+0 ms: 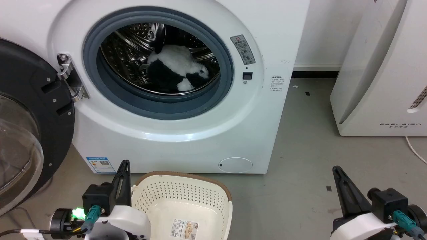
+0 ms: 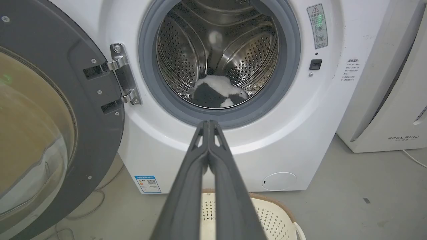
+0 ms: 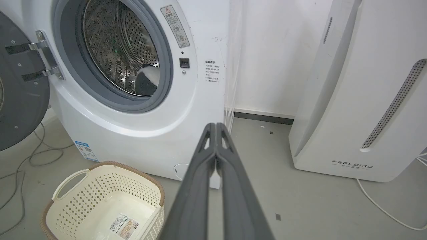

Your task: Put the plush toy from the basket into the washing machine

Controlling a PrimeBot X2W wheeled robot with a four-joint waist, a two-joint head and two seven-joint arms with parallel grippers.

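Observation:
The black-and-white plush toy (image 1: 176,68) lies inside the steel drum of the washing machine (image 1: 200,133); the toy (image 2: 217,95) also shows low in the drum, and a part of it (image 3: 146,80) peeks past the gasket. The cream basket (image 1: 181,200) stands on the floor before the machine, holding just its paper label (image 1: 184,229). My left gripper (image 1: 124,165) is shut and empty beside the basket's left rim. My right gripper (image 1: 336,170) is shut and empty at the lower right, above bare floor. In the wrist views each pair of fingers (image 2: 209,124) (image 3: 216,126) is pressed together.
The machine's black-framed glass door (image 1: 23,126) hangs open to the left. A white FEELBIRD appliance (image 1: 383,83) stands at the right with a white cord (image 1: 415,150) on the floor. Grey cables (image 3: 30,160) lie left of the basket (image 3: 103,203). Grey floor runs between the two appliances.

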